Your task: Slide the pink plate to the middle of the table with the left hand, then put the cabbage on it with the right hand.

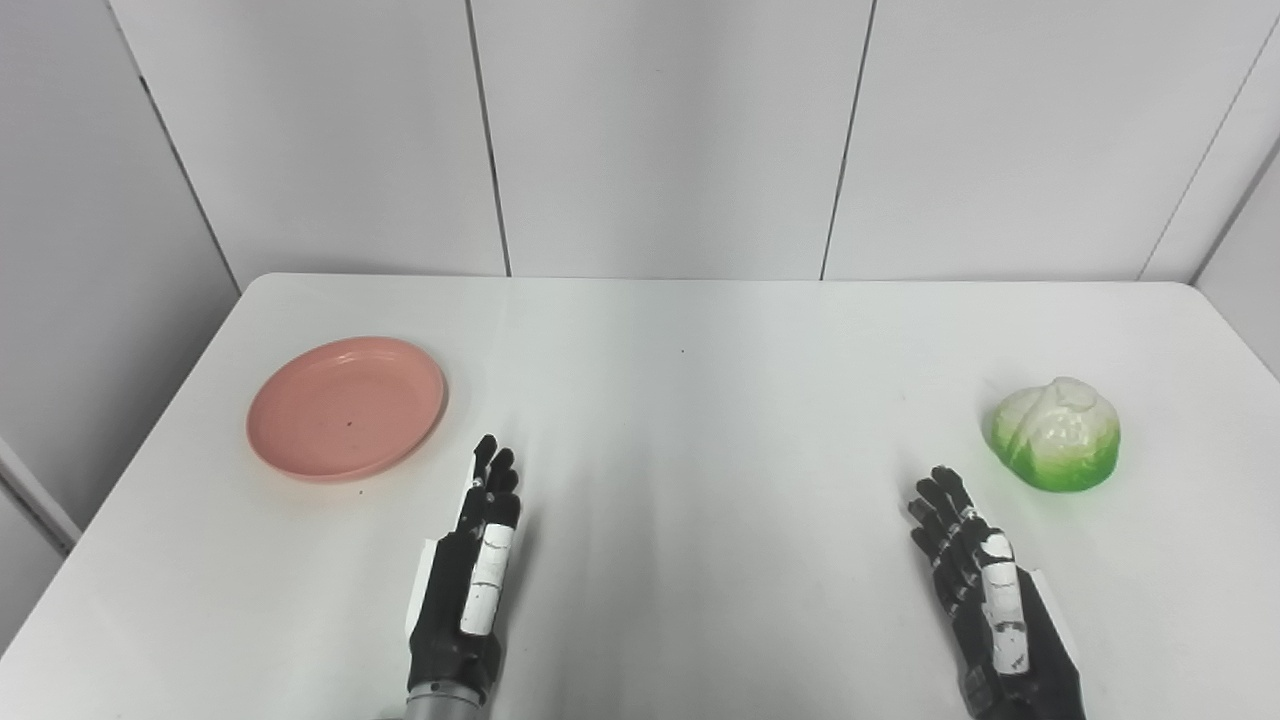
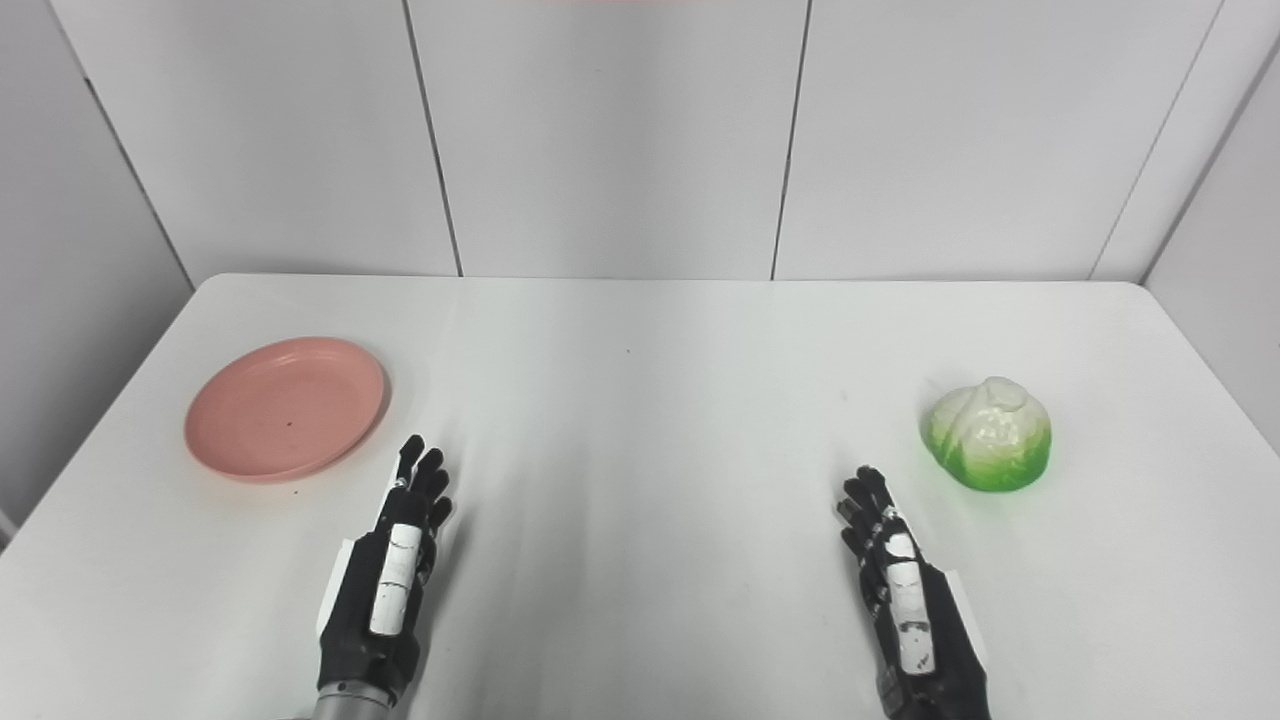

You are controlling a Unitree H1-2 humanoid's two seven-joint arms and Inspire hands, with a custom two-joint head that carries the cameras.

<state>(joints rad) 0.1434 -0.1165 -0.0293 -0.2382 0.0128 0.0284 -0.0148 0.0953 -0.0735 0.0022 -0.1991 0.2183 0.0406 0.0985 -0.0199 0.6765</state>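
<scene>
Pink plate (image 1: 346, 407) not yet moved: sits far left on white table (image 1: 680, 450), empty. Nearest camera: left hand (image 1: 470, 580) flat, fingers extended, holding nothing, just right of plate, not touching. Right hand (image 1: 985, 600) likewise spread and empty, near cabbage (image 1: 1056, 435), apart from it. Cabbage rests far right, well apart from plate. Table middle bare. Judgement: nothing done; slide and placement both remain.

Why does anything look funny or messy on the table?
Nothing stands out. The plate lies flat and empty on the left, the cabbage sits whole on the right, and both hands, left and right, are open, touching neither.
</scene>
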